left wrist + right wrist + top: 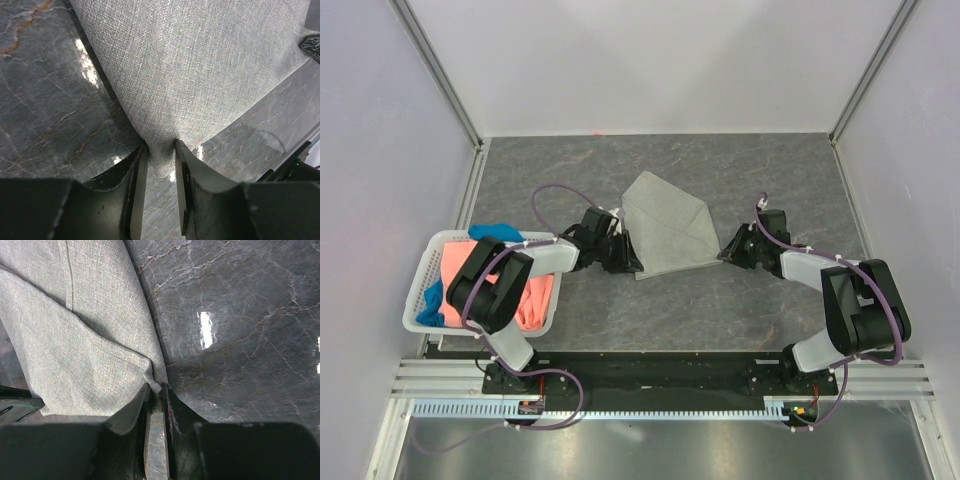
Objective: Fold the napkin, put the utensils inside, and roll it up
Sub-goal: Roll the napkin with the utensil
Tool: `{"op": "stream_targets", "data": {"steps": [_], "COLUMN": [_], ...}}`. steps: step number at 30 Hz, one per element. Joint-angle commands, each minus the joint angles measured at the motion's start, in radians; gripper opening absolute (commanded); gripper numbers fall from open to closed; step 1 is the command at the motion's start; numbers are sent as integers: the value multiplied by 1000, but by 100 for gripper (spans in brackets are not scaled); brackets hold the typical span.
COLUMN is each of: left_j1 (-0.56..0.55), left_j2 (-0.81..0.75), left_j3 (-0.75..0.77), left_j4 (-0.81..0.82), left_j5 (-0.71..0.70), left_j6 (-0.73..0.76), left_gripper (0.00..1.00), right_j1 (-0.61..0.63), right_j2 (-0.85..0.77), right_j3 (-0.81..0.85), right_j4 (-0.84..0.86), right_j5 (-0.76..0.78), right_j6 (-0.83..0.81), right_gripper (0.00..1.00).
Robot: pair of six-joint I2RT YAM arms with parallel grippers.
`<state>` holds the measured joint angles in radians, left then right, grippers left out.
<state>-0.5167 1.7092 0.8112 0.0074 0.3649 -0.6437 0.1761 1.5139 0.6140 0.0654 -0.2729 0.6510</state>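
Left end effector's fingers are open around one near corner, and right end effector pinches the other near corner of the napkin, which lies between them, spreading away across the desk.

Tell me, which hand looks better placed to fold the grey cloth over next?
Probably both together, but the left hand has more of the napkin between its fingers; the right hand only pinches a thin corner.

Both arms are showing black joint housings alternating with pale grey link shells, bolted to a black base plate. A purple cable is looping along each arm, fastened with small white ties. The left gripper and right gripper are presenting matte black fingers with lighter inner faces.
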Motion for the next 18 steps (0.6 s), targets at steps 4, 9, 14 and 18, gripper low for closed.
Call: {"op": "stream_targets", "data": {"steps": [4, 9, 14, 18], "left_j1": [6, 15, 17, 23], "left_j2": [-10, -19, -45, -62], "left_j3": [-49, -60, -70, -73], "left_j4": [-38, -38, -40, -41], "left_j5": [-67, -61, -60, -47], "left_j6": [-10, -5, -4, -8], "left_gripper": [34, 34, 41, 48], "right_j1": [11, 11, 10, 11], "right_j2": [8, -9, -12, 11], "right_j3": [15, 24, 33, 30], "right_j4": [33, -10, -41, -42], "right_j5": [-5, 20, 38, 29], "right_j6": [-16, -43, -65, -73], "right_gripper": [26, 37, 46, 49]}}
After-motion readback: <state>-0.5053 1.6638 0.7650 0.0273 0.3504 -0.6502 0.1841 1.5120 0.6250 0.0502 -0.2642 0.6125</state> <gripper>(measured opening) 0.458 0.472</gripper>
